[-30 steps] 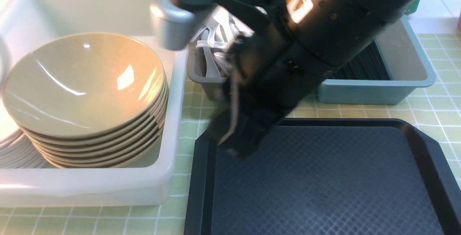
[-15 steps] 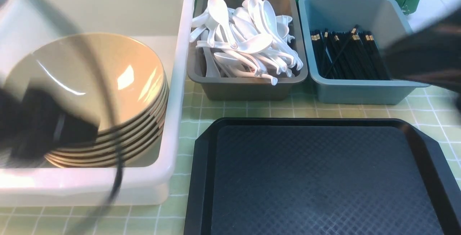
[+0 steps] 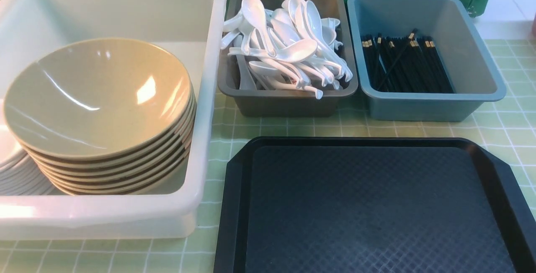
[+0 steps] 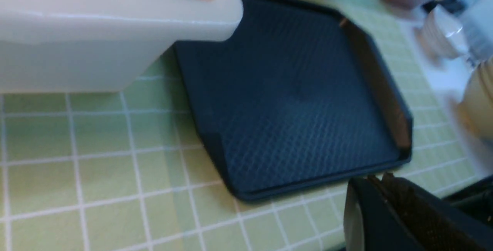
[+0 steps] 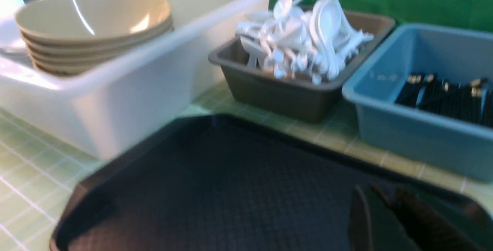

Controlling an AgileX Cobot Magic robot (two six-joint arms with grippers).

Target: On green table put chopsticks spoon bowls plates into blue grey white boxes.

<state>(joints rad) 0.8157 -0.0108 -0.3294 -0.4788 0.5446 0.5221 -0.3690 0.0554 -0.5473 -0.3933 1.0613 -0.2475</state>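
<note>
1. Green table (image 3: 517, 63): supports all three boxes and the black tray (image 3: 368, 206)
2. White box (image 3: 125, 216): loaded; the stack of bowls (image 3: 100, 97) sits tilted inside, with the plates (image 3: 16, 176) stacked beside it
3. Grey box (image 3: 289, 105): loaded; a loose heap of white spoons (image 3: 289, 51) fills it, some handles over the rim
4. Blue box (image 3: 423, 107): loaded; black chopsticks (image 3: 414, 68) lie inside, mostly side by side, a few crossing
5. Outlying stacks: the left wrist view shows a beige stack (image 4: 481, 93) and a white stack (image 4: 445, 33) beyond the tray, blurred; whether these remain to be sorted cannot be told
6. Left gripper (image 4: 371, 179): jaws together, nothing held
7. Right gripper (image 5: 381, 191): jaws together, nothing held
8. Progress, judged: sorting appears complete or nearly so; no further placement is evident in the front view
</note>
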